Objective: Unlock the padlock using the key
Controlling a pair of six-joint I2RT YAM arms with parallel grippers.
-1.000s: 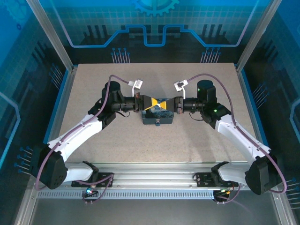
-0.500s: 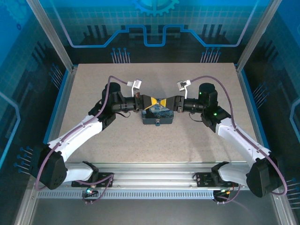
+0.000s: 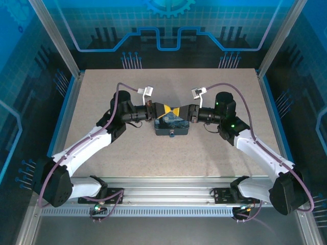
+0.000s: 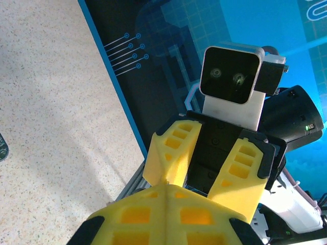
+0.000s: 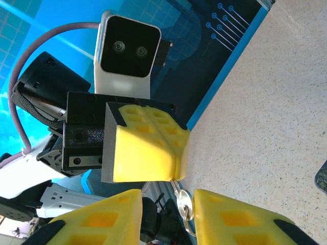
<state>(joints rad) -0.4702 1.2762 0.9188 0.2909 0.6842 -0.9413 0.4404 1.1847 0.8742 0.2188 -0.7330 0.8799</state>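
The dark-blue box point(image 3: 172, 126) lies mid-table, with the padlock point(image 3: 172, 135) a small nub on its front face. Both grippers meet tip to tip high above the box. My left gripper point(image 3: 164, 111) is shut; in the right wrist view its yellow pads point(image 5: 148, 148) pinch the blade of the key point(image 5: 182, 200), a small silver key with a ring. The key's bow hangs between the spread fingers of my right gripper point(image 5: 168, 219), close to one pad point(image 5: 235, 219). In the left wrist view my left gripper point(image 4: 166, 191) is pressed together, with the right one's fingers point(image 4: 171, 153) apart opposite it.
Bare speckled tabletop point(image 3: 214, 153) surrounds the box on all sides. Blue panel walls and aluminium posts point(image 3: 271, 46) enclose the table. Both arms' cables point(image 3: 240, 97) arch over the back half.
My right gripper has opened around the key's bow; it was shut a second ago. The left gripper stays shut on the key, and the right arm has shifted slightly.
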